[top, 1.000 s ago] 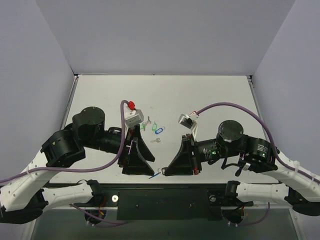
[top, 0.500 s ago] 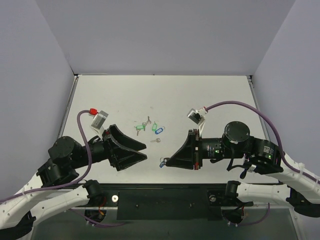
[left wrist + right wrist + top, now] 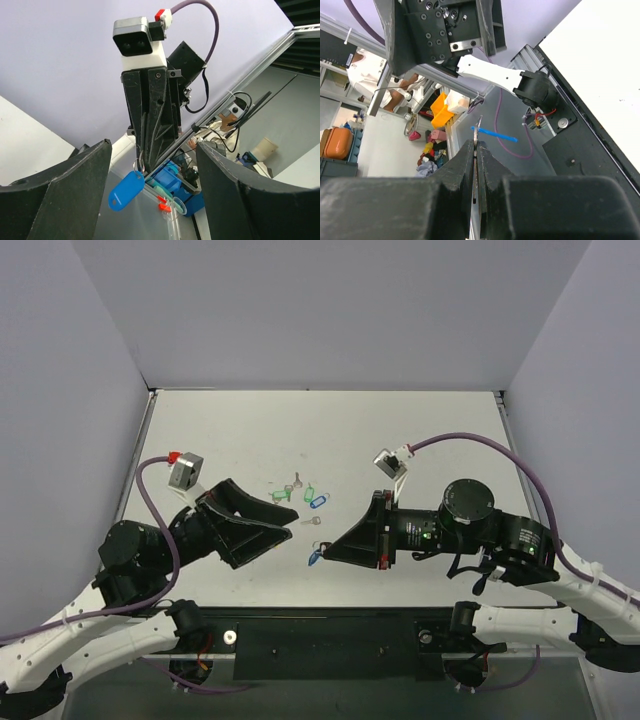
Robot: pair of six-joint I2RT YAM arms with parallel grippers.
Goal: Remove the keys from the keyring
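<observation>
1. Right gripper (image 3: 325, 546) pinched shut on the thin metal ring of the blue oblong plastic-tag keyring (image 3: 126, 190); tag dangles under its fingertips. The keys on the table can be made out.
2. Left gripper (image 3: 293, 523) wide open, empty, just beside the tag.
3. White table (image 3: 430, 430): green tags (image 3: 308, 493), second blue tag (image 3: 319, 501) and loose silver key (image 3: 313, 521) clustered just beyond; bare top behind them.
</observation>
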